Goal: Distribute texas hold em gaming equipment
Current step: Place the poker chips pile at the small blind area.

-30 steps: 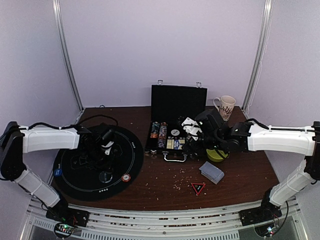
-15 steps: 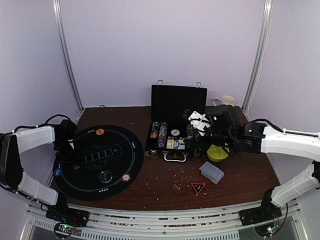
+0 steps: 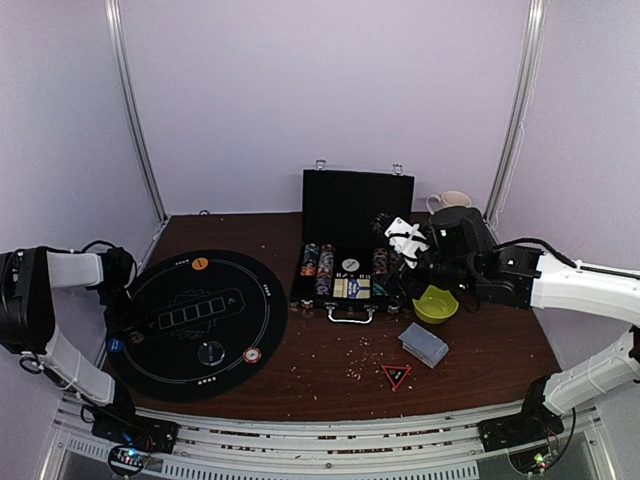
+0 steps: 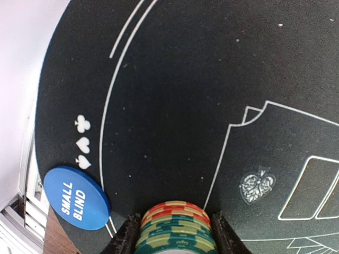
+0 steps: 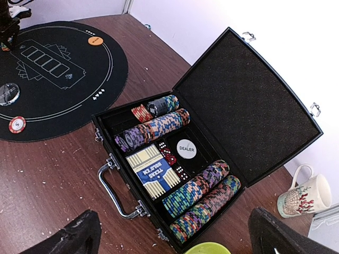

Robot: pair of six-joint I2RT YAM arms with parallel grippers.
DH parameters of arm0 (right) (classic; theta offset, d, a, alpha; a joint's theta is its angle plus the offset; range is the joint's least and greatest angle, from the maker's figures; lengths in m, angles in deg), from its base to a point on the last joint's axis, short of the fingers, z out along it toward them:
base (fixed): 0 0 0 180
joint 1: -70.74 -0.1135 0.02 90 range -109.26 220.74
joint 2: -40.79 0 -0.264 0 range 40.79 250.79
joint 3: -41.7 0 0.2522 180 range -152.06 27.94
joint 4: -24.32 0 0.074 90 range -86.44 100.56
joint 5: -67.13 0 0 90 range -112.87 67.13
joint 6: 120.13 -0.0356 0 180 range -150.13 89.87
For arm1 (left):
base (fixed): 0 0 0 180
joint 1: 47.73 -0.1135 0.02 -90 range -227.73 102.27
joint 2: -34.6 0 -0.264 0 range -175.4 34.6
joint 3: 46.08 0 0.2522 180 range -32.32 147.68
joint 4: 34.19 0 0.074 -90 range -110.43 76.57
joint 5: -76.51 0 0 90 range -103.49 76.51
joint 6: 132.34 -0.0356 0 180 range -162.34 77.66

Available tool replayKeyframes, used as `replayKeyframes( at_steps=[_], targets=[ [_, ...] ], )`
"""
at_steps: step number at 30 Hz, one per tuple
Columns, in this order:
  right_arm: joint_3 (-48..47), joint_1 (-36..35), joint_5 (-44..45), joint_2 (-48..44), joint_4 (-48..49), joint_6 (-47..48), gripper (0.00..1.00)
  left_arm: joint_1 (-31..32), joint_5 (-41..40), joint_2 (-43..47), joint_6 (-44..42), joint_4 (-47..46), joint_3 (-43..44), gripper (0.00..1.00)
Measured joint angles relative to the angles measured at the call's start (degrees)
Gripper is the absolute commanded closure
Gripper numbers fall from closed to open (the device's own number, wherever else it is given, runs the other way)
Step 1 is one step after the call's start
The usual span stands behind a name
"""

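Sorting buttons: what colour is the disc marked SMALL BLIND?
Blue disc, white lettering; clearest in left wrist view.

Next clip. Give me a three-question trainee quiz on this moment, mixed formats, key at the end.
1. True or false: the left pincer is shut on a chip stack.
2. What is printed on the blue disc at the edge of the mat? A) Dealer B) Small blind C) Big blind
3. Fill in: the white DEALER button lies inside the open ____.
Key: 1 true; 2 B; 3 case.
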Motion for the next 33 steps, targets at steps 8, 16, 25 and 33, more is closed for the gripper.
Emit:
replayKeyframes(
  at_steps=[8, 16, 25, 33],
  targets=[
    [0.0, 0.3, -0.2, 0.0, 0.0, 0.3, 0.0, -1.3, 1.5, 1.3, -0.4, -1.9, -1.7, 1.0],
    [0.0, 0.3, -0.2, 0.0, 0.0, 0.4, 0.0, -2.5, 2.6, 1.3, -0.9, -2.1, -1.7, 1.0],
    [0.0, 0.4, -0.3, 0.0, 0.0, 0.9, 0.0, -4.0, 4.1, 1.5, -0.9, -2.4, -1.8, 1.0],
    [0.0, 0.6, -0.7, 0.0, 0.0, 1.3, 0.0, -4.7, 4.2, 2.3, -0.8, -3.1, -2.3, 1.0]
  ],
)
